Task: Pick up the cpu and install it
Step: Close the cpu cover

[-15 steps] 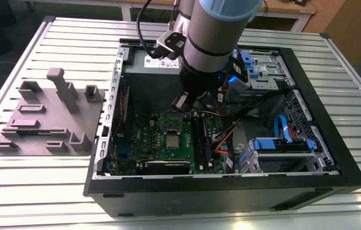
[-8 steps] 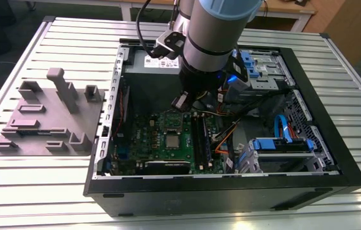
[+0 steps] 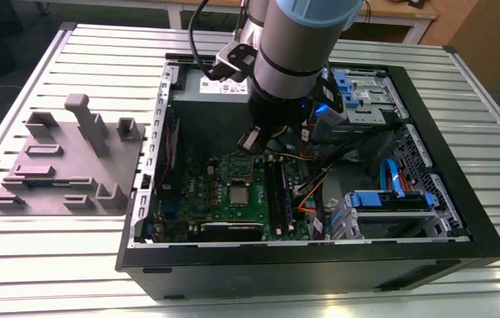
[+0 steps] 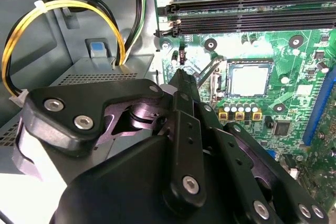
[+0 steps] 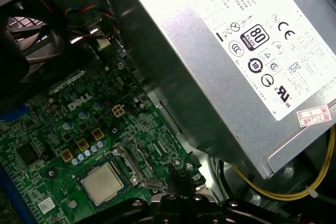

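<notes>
The claw appears closed and empty, its tip near the socket on the green board. The cpu lies flat in that socket, apart from the claw, so placement is judged done. Any further move there calls for a square, gentle approach. The first wrist view adds the grey supply box. The exterior view adds the open case on the table.
</notes>
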Available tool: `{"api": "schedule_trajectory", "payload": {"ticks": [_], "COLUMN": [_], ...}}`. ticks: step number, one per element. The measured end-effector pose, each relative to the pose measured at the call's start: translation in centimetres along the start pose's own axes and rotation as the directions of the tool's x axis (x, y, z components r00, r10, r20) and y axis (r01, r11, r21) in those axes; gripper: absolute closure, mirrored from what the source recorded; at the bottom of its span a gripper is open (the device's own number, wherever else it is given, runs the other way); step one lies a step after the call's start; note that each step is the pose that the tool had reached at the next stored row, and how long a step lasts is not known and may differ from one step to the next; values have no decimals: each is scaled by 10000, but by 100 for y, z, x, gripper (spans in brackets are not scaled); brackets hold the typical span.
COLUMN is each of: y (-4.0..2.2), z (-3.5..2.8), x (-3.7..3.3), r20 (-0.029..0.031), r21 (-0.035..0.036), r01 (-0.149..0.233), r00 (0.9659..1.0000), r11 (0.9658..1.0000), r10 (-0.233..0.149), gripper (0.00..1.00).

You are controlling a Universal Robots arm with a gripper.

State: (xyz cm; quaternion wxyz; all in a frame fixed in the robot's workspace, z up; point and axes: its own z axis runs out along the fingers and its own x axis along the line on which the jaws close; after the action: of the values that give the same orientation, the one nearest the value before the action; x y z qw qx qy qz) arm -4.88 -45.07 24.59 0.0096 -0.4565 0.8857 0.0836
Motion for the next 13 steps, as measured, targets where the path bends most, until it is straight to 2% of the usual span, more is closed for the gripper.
{"api": "schedule_trajectory", "payload": {"ticks": [13], "y": [2], "z": [-14], "x": [-1], "r20": [-9], "r21": [-7], "r01": [76], "r00": [10000], "r11": [10000], "r10": [-76], "gripper": [90]}}
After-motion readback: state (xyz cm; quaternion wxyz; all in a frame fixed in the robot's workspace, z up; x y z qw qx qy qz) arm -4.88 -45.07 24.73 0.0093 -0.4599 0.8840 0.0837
